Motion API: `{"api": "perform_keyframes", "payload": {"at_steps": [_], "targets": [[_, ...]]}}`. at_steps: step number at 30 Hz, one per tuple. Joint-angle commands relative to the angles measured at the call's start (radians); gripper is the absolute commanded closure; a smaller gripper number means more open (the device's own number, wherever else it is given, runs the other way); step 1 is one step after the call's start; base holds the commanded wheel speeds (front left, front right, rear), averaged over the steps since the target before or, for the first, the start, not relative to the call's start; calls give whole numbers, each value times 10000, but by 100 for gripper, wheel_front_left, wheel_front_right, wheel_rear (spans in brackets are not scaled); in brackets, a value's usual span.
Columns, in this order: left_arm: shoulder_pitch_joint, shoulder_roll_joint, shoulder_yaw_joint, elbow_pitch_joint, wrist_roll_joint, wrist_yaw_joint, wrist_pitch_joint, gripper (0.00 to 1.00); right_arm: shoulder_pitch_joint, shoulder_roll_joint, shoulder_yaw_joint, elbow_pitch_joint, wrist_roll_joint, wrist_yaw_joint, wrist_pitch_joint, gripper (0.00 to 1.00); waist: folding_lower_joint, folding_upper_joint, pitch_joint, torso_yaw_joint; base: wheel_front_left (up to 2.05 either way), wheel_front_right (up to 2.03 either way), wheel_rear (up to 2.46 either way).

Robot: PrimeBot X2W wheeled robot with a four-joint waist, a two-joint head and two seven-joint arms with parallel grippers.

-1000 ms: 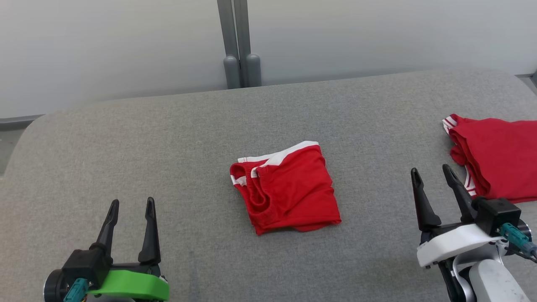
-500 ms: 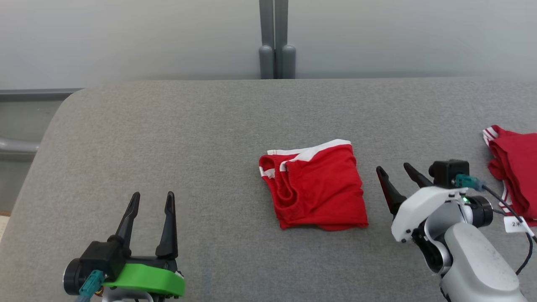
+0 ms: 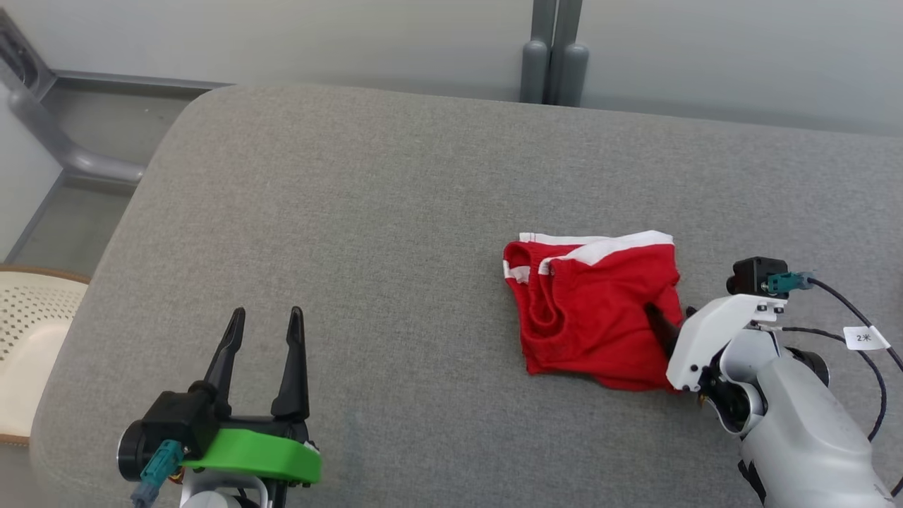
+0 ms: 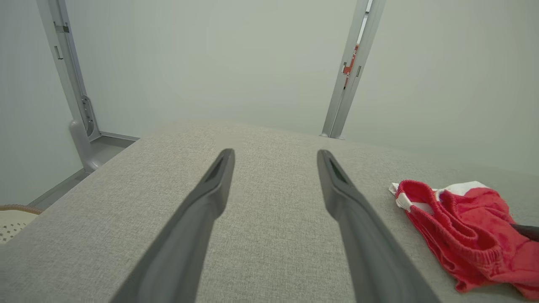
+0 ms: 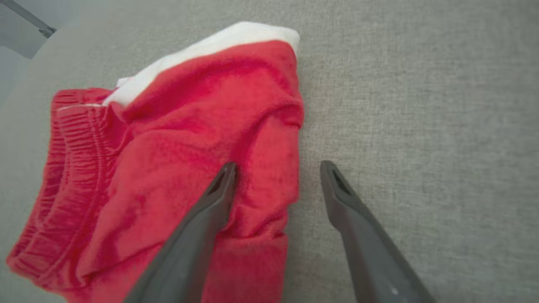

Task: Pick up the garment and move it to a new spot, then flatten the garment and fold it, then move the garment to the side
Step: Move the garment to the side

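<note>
Found the red garment point(image 3: 592, 310) lying folded in a rough square on the grey cushion point(image 3: 388, 212), right of centre in the head view, white band toward the far edge and elastic waist to the left. Took the fold as done, leaving only the move to the side. Caught the right gripper point(image 3: 659, 323) angled down over the garment's right-hand edge, jaws spread wide and gripping nothing; along the right wrist view, straddled that edge, one finger over red cloth and the other over bare cushion just beside it. Judged this a set-up for pinching the folded edge between the two fingers, so as to lift the stack whole rather than drag one layer. Could not settle contact between inner fingertip and cloth, pressed in or perhaps hung just above, though the tips show past the white wrist housing point(image 3: 712, 331) in the head view. Saw the left gripper point(image 3: 268, 312) well apart at the lower left, likewise spread wide and empty, pointing across bare cushion, probably parked clear of the work. Against the picture from half a second before: right gripper brought in from beside the garment to a stance over its edge; whole scene slid rightward in frame, with a cream woven seat point(image 3: 28, 339) come in at the left, read as a turn of the head and not a shift of the cloth.
</note>
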Motion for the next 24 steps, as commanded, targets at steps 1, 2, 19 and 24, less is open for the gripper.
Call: {"api": "perform_keyframes", "payload": {"at_steps": [1, 2, 19, 24], "targets": [[-196, 2, -17, 7, -92, 16, -28, 0, -89, -23, -95, 258, -78, 5, 58, 0, 0, 0, 259, 253, 0, 0, 0], [-205, 2, -16, 19, -94, 15, -28, 0, -107, 6, -116, 436, -102, 5, 118, 0, 0, 0, 278, 270, 0, 0, 0], [-266, 3, -143, -45, 481, -143, -28, 0, -727, 36, 839, 347, 1226, 5, -1417, 100, 0, 0, -8, -1033, 0, 0, 0], [-269, 35, -440, -188, 515, -204, -28, 0, -861, -370, 1177, -7, 1333, 5, -1467, 100, 0, 0, -46, -2236, 0, 0, 0]]}}
